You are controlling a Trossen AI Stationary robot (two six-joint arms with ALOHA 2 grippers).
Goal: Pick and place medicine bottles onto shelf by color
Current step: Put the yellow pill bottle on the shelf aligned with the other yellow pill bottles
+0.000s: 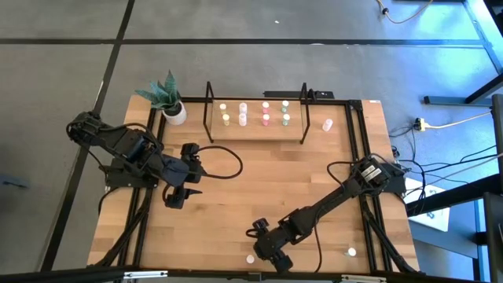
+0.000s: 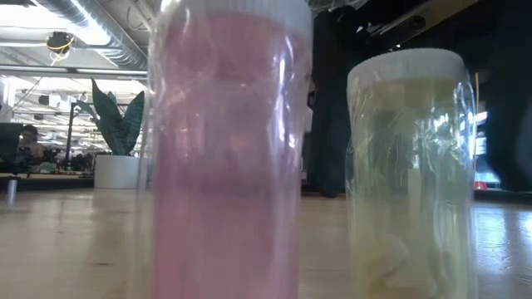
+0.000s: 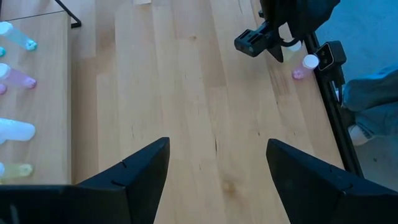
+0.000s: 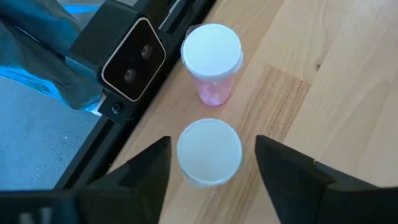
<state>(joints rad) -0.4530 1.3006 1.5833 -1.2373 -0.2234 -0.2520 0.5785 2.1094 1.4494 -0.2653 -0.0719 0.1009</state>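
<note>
- Two loose bottles stand at the near edge of the surface (image 1: 236, 196) in the high view, under the right hand (image 1: 266, 253); the shelf (image 1: 255, 130) with its rows of bottles lies well apart at the far side. The left hand (image 1: 179, 192) waits mid-surface.
- Low view: pink bottle (image 2: 229, 149) and yellowish bottle (image 2: 411, 174) stand upright, side by side.
- Left wrist view: its hand is released, nothing between the fingers.
- Right wrist view: the yellowish bottle's white cap (image 4: 209, 151) sits between spread fingers, not yet gripped; the pink one stands just beyond.
</note>
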